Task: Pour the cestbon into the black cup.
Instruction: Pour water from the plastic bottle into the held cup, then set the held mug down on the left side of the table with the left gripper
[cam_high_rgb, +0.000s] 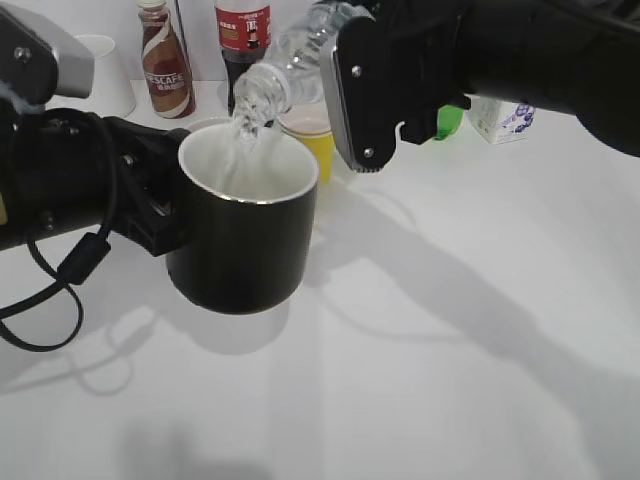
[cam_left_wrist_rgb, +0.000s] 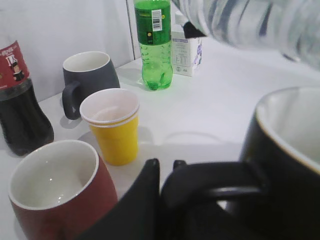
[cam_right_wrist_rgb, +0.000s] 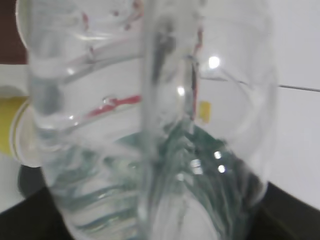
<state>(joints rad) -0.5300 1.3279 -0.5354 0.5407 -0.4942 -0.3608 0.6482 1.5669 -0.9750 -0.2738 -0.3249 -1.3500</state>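
The clear, ribbed plastic cestbon bottle (cam_high_rgb: 290, 75) was tipped mouth-down near the far edge of the white tabletop (cam_high_rgb: 470, 330), and a stream of water fell from its open neck into the large glossy black cup (cam_high_rgb: 245, 235), whose white inside and thin rim faced up. The right gripper (cam_high_rgb: 350, 85), a blocky black unit with a pale grey side plate, was clamped around the bottle's body; up close the bottle's wall (cam_right_wrist_rgb: 150, 125) filled the wrist view, transparent and ridged. The left gripper (cam_left_wrist_rgb: 165, 172) had its smooth black fingers (cam_left_wrist_rgb: 145, 195) closed on the cup's curved handle (cam_left_wrist_rgb: 220, 182) toward the table's left edge. Just behind the cup stood a yellow paper cup (cam_left_wrist_rgb: 112, 127) with a white lining, a rounded matte grey mug (cam_left_wrist_rgb: 89, 80), a maroon mug (cam_left_wrist_rgb: 55, 192) and a bright green bottle (cam_left_wrist_rgb: 155, 47).
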